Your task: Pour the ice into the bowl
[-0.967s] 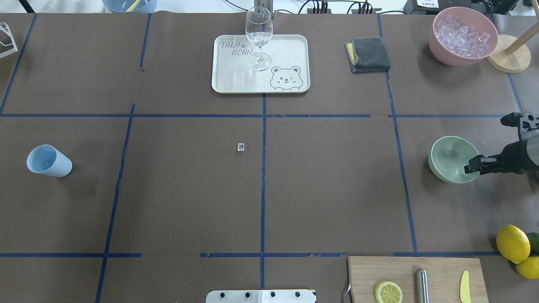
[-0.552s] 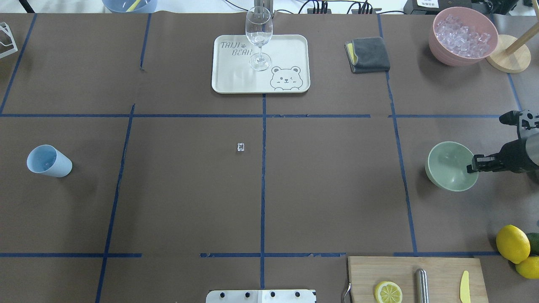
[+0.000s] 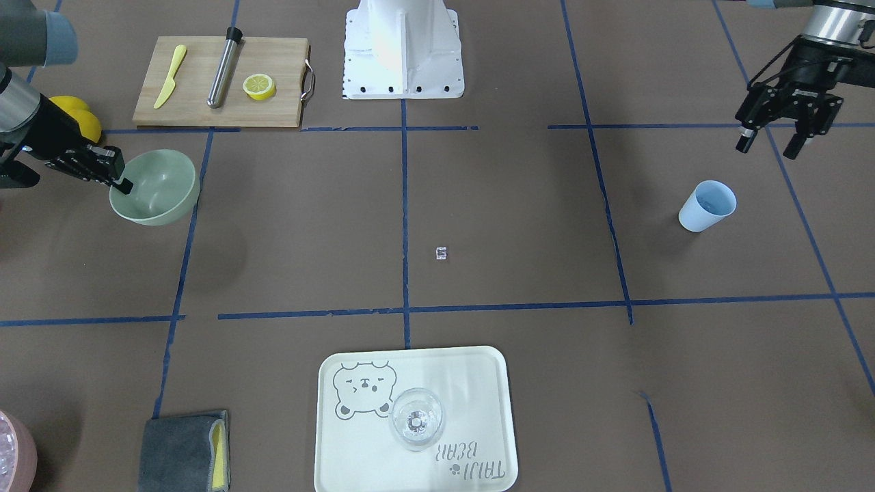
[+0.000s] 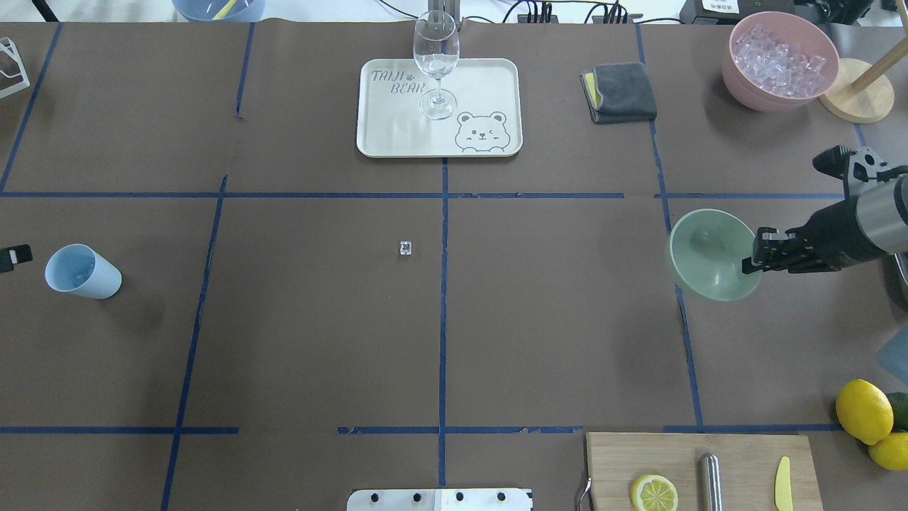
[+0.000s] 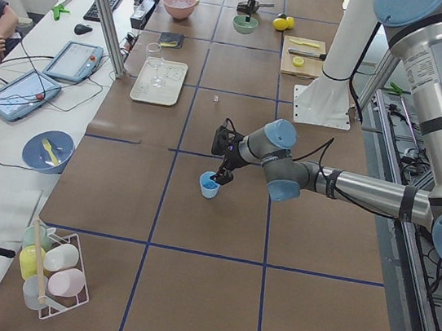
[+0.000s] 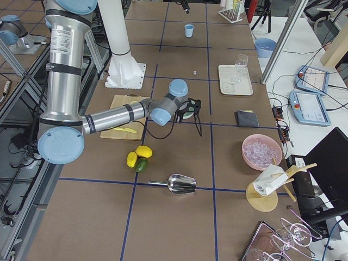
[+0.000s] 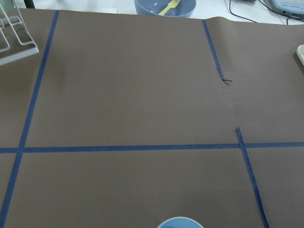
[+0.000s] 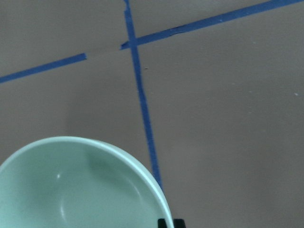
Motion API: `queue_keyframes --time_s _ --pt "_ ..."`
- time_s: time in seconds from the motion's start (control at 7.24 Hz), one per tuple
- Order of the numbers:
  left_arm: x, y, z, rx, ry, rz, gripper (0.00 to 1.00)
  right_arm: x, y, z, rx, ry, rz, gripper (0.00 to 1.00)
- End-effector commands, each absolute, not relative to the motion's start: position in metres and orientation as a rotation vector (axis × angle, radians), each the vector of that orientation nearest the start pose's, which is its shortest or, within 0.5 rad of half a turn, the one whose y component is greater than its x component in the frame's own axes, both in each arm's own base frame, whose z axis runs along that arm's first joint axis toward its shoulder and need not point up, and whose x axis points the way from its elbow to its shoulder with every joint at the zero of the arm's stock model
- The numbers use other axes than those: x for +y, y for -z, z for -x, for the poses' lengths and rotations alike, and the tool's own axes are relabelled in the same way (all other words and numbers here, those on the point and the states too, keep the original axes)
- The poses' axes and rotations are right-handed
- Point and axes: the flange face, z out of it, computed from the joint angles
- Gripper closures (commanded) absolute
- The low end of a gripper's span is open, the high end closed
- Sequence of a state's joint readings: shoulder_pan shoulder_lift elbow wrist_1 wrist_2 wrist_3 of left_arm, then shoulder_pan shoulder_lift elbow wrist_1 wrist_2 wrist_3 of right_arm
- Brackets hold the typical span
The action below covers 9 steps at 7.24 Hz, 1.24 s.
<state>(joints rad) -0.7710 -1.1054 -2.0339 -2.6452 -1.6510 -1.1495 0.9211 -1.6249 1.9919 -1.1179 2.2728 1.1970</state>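
Note:
My right gripper (image 4: 755, 259) is shut on the near rim of the pale mint-green bowl (image 4: 713, 254) and holds it off the table, slightly tilted. The bowl (image 3: 156, 186) looks empty, also in the right wrist view (image 8: 80, 185). My left gripper (image 3: 769, 140) is open and empty, hovering just left of the light blue cup (image 3: 707, 205), which stands at the table's left (image 4: 83, 271). I cannot tell what is inside the cup. The heap of ice is in the pink bowl. A lone clear cube (image 4: 405, 248) lies mid-table.
A pink bowl (image 4: 738, 78) heaped with clear cubes stands at the back right beside a wooden stand (image 4: 858, 99). A wine glass (image 4: 435, 64) stands on a tray (image 4: 489, 85). A grey cloth (image 4: 618, 92), lemons (image 4: 863, 410) and a cutting board (image 4: 610, 461) lie right.
My right gripper has lifted the bowl and carried it leftward, toward the table's middle. My left gripper's tip has come into the overhead view's left edge by the cup.

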Motion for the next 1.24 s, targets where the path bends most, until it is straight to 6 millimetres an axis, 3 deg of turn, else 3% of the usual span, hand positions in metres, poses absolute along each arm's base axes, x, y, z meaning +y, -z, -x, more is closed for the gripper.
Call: queue_keyframes --time_s 0.0,0.14,0.28,0.41,0.83,1.1 --pt "-0.282 -0.51 -0.204 0.911 0.356 -0.531 0.0 -0.422 -0.291 0.278 -1.032 -0.272 0.147 1.0" --pt "-0.274 -0.515 -0.207 0.886 0.362 -0.554 0.0 -0.41 -0.231 0.33 -1.03 -0.288 0.223 1.0" --pt "-0.266 -0.519 -0.216 0.878 0.381 -0.568 0.0 -0.397 -0.175 0.368 -1.02 -0.303 0.219 1.0" --pt "-0.262 -0.523 -0.221 0.873 0.401 -0.576 0.0 -0.388 -0.146 0.4 -1.011 -0.309 0.218 1.0" --pt "-0.258 -0.564 -0.231 0.783 0.44 -0.67 0.0 -0.372 -0.081 0.53 -0.963 -0.301 0.231 1.0" --pt "-0.261 -0.579 -0.252 0.765 0.446 -0.725 0.0 -0.366 -0.058 0.593 -0.911 -0.281 0.26 1.0"
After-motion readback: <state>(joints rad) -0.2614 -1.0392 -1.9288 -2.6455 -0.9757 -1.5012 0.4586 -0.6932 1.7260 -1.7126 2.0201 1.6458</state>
